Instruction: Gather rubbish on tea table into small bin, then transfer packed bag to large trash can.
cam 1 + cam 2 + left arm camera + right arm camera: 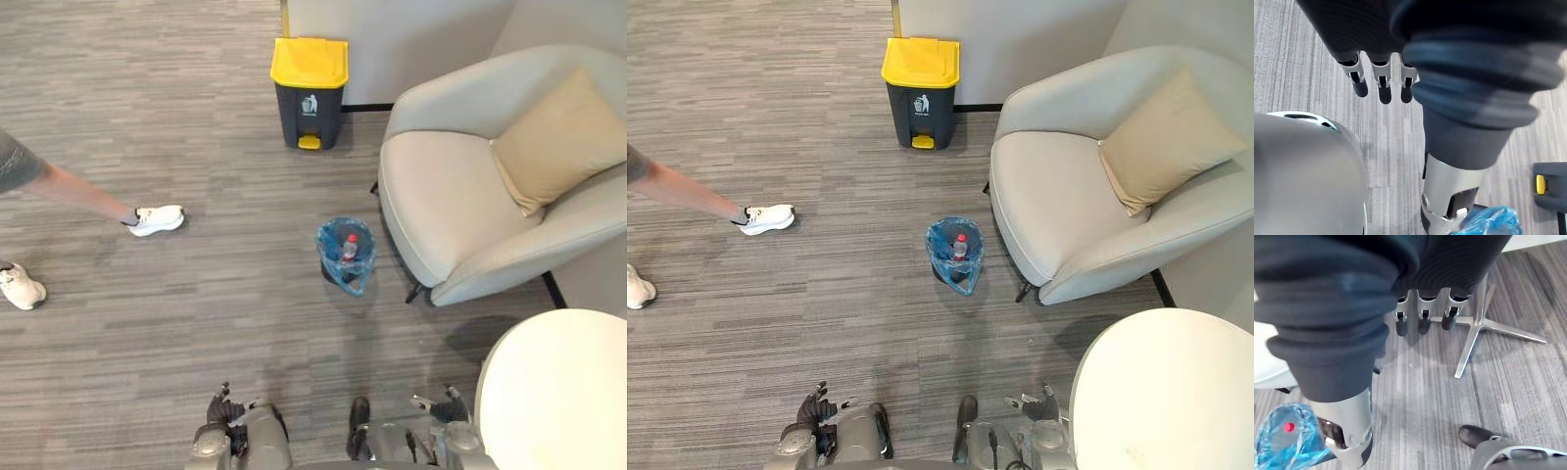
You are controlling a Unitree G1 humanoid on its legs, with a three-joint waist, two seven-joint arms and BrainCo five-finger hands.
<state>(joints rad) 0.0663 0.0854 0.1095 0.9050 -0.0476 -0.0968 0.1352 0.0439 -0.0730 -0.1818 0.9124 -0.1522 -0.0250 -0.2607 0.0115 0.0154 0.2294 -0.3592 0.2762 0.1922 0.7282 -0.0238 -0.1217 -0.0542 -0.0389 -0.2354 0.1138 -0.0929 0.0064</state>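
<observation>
The small bin [345,257] stands on the carpet in front of me, lined with a blue bag [955,257] whose rim is open; a bottle with a red cap [350,242] stands inside. The large trash can [309,90], dark grey with a yellow lid, is further back by the wall. The white round tea table [558,392] is at my lower right, its top bare. My left hand [223,406] and right hand [443,403] hang low at my sides, well short of the bin. Both are open and hold nothing, with fingers [1384,90] and fingers [1422,320] relaxed over the floor.
A beige armchair [451,206] with a tan cushion [554,142] stands right of the small bin. A person's leg and white shoe [157,219] reach in from the left, with another shoe [20,288] at the left edge. The table's metal foot [1479,325] spreads on the carpet.
</observation>
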